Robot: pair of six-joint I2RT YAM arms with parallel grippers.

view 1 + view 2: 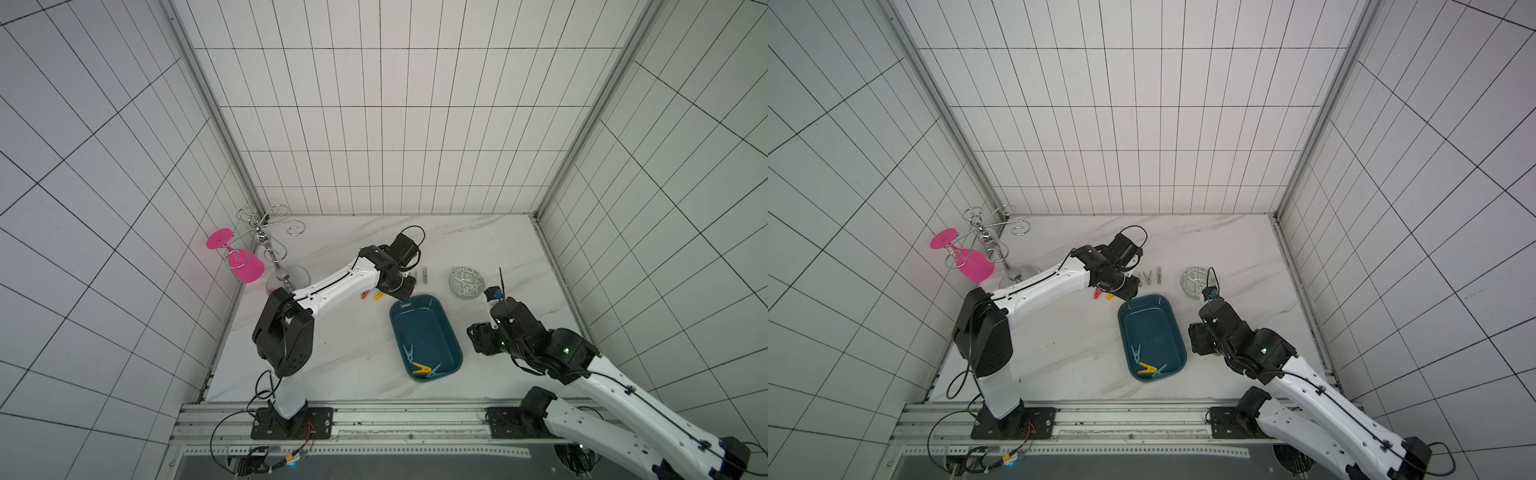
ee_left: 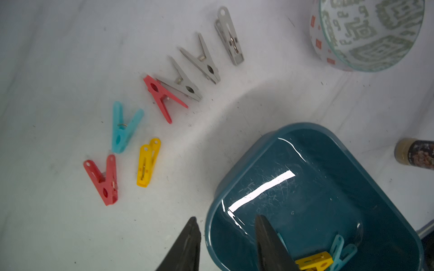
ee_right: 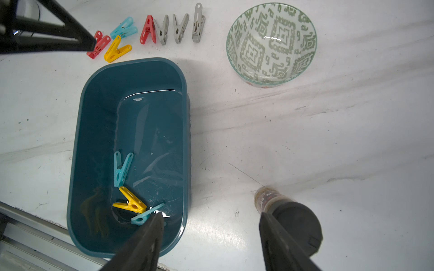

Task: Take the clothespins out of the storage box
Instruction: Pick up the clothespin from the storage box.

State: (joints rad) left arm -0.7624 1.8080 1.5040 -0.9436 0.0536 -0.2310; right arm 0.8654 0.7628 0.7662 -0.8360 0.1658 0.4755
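The dark teal storage box point(image 3: 131, 70) sits upright, its rim showing between each gripper's parted jaws. Inside, by the right gripper point(image 3: 211, 215), lie three clothespins point(image 3: 130, 201): two light blue, one yellow. Seven loose pegs point(image 2: 156, 91), grey, red, blue and yellow, lie outside in a row beyond the left gripper point(image 2: 226, 217).

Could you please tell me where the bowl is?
In both top views, the round green-white patterned bowl sits right of the grey clothespins, beyond the teal plastic tub.
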